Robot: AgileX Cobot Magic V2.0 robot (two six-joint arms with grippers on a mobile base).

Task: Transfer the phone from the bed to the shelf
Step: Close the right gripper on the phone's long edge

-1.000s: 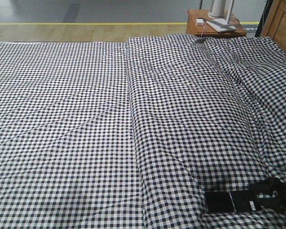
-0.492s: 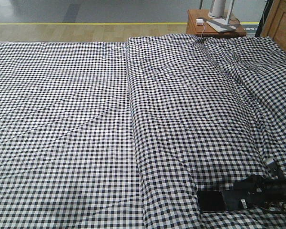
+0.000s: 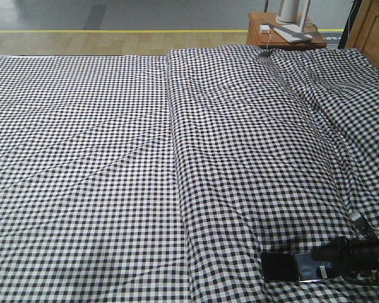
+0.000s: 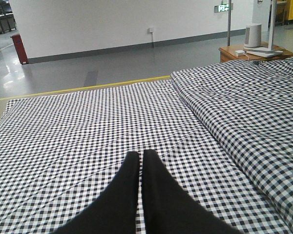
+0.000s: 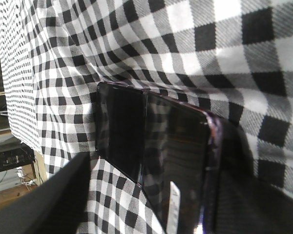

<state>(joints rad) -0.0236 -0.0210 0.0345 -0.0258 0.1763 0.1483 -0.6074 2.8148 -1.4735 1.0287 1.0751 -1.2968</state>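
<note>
Mock bedroom in a lab hall: gingham bed [image 3: 82, 158], far-right wooden nightstand [image 3: 284, 35], grey floor [image 4: 112, 61], yellow tape line [image 3: 114, 31], exit sign [image 4: 222, 8].

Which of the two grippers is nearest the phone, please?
The right gripper: its open fingers flank the phone on the bed. The left gripper, shut, sees checked cloth and the room beyond.

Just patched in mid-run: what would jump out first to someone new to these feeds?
The black-and-white checked bed is in every view. At the front view's lower right, the glossy black phone sits on the cloth with the right gripper straddling its end, cloth showing beside one finger. The left gripper hovers shut over the bedding.
</note>
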